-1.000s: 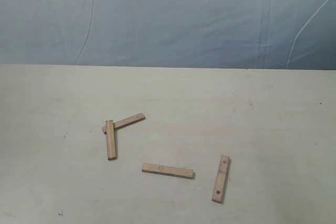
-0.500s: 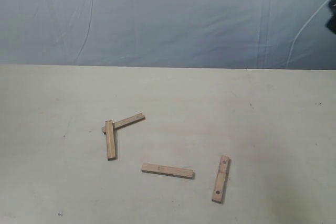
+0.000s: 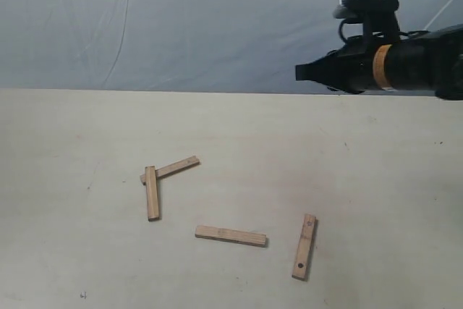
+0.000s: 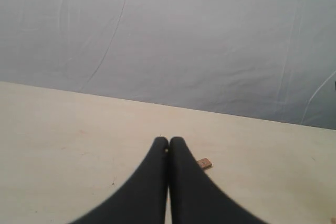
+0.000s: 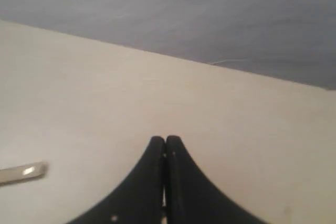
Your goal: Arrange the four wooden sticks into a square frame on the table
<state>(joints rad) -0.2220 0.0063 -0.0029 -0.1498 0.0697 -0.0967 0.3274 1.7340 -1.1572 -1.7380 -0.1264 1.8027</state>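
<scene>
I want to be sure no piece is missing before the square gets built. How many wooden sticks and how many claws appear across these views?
wooden sticks: 4
claws, namely the left claw and the right claw: 2
Total: 6

A wrinkled blue-grey cloth backdrop (image 3: 181, 27) fills the rear, softly and evenly lit.

Light-brown sticks (image 3: 231, 235), one dark-dotted; cream, faintly specked table (image 3: 391, 179); blue-grey backdrop (image 3: 217, 27); black arm (image 3: 412, 63), seemingly orange-banded.
</scene>
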